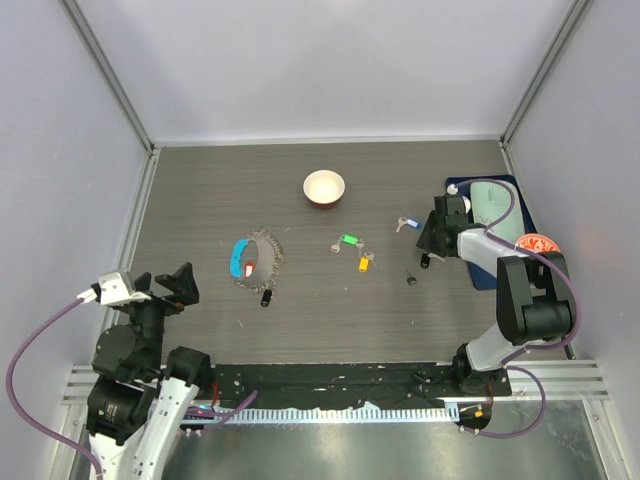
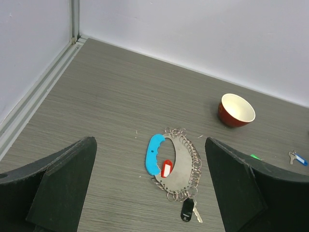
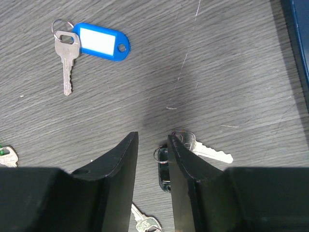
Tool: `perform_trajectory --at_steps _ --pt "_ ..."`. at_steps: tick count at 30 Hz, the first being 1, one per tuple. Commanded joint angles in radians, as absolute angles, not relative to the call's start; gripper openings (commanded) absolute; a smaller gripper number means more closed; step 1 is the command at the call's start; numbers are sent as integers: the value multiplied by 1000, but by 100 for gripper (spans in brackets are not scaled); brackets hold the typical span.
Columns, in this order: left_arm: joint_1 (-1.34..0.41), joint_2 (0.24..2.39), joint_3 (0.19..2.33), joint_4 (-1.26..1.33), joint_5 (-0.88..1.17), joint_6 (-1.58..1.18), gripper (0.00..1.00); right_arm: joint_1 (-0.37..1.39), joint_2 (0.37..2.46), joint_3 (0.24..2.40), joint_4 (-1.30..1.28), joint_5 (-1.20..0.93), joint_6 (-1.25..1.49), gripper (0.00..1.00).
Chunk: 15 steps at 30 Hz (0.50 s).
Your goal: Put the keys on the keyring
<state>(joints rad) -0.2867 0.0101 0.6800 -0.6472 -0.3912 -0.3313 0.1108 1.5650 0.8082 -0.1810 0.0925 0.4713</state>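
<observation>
The white-lined bowl (image 1: 324,187) stands far back on the grey table (image 1: 200,190), and everything else is placed from it. The keyring (image 1: 262,259), a loop of silvery wire, lies flat nearer the arms than the bowl and to its left, with its curved blue tag (image 2: 155,153) on the side turned away from the bowl and a red tag (image 2: 166,168) lying inside the loop. A black-tagged key (image 2: 187,210) rests just beside the ring's end farthest from the bowl; whether it is threaded on cannot be told. Nearer than the bowl and slightly to its right lie a green-tagged key (image 1: 347,240) and, a little farther from the bowl, a yellow-tagged key (image 1: 365,263). Farther right of the bowl a blue-tagged key (image 3: 96,38) lies flat on the wood. The right gripper (image 3: 153,137) is low over the table just beyond that key from the bowl, its jaws drawn near each other but with a narrow gap between them, clamping nothing. A second black-tagged key (image 3: 207,151) lies at its fingertips, the black tag showing in the gap against the right-hand finger (image 3: 181,183) and the silver blade poking out behind it. The left gripper (image 2: 149,141) hovers well beyond the keyring from the bowl, jaws spread wide and holding nothing.
</observation>
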Motion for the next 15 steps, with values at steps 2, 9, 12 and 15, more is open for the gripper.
perform_trajectory --at_steps 2,9,12,15 --pt "-279 -3 676 -612 -373 -308 100 112 1540 822 -179 121 451 41" --pt "-281 -2 675 -609 -362 -305 100 152 1520 943 -320 180 351 49" --pt "-281 -14 673 -609 -357 -307 100 155 1561 1058 -458 143 247 53" --pt "-281 -37 672 -606 -356 -307 100 158 1610 1178 -603 129 80 53"
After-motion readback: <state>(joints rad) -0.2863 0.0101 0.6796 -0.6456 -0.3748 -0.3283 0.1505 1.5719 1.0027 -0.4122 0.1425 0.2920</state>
